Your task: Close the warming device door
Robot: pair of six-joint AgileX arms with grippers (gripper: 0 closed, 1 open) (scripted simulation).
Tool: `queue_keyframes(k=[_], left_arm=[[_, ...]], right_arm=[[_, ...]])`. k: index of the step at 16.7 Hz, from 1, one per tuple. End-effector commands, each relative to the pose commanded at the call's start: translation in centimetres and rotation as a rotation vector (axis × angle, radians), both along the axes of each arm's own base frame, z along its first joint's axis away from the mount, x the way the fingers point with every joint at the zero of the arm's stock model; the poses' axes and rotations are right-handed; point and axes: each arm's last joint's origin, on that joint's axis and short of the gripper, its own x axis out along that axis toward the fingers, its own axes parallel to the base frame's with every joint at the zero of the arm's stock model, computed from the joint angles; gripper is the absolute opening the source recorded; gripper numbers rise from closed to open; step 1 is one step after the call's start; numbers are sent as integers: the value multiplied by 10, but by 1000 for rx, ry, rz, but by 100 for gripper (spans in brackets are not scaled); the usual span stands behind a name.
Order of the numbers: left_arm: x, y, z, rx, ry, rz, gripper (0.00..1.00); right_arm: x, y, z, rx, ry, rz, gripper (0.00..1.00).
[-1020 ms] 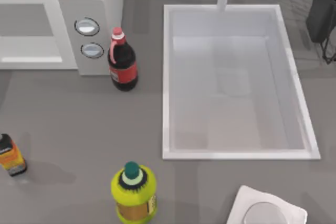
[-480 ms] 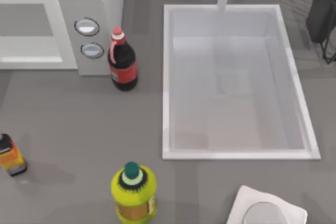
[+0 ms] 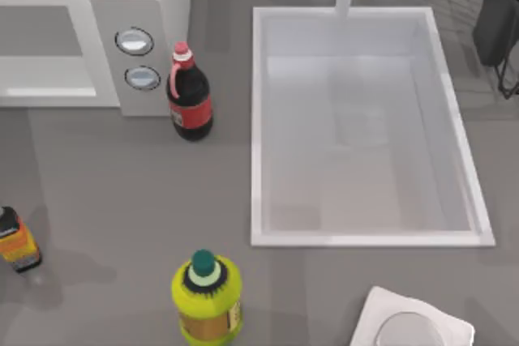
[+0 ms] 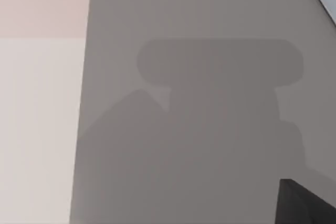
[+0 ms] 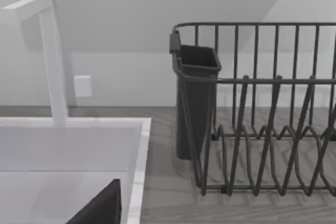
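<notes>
The warming device (image 3: 89, 34) stands at the back left corner of the bench (image 3: 122, 200), with its grey dial panel (image 3: 138, 58) facing the front. The front of the box shows its open cavity, so I judge the door is wide open, swung out to the left beyond the top view. A dark cola bottle (image 3: 188, 95) stands just beside the dial panel, on the side where the door does not swing, probably so it does not block it. A yellow bottle (image 3: 207, 297) and a small orange bottle (image 3: 16, 241) stand near the front edge, well apart from the device. The white sink (image 3: 259, 119) takes the right half of the bench. The left wrist view looks down on grey bench surface with a shadow on it. The right wrist view looks at the dish rack (image 5: 252, 108) beside the sink; this arm looks parked. For both tools, I cannot tell if the fingers are apart or together.
</notes>
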Motion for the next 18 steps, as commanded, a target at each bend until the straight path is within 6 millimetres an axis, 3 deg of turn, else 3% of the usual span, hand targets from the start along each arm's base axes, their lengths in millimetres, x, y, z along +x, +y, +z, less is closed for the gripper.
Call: queue_keyframes(k=[3, 9, 18], left_arm=[[-1, -16, 1, 8, -9, 1, 0], [-2, -21, 0, 1, -5, 5, 0], [-3, -110, 0, 0, -5, 4, 0]], right_arm=[[0, 0, 0, 0, 0, 0, 100], [0, 0, 0, 0, 0, 0, 100], [0, 0, 0, 0, 0, 0, 100]])
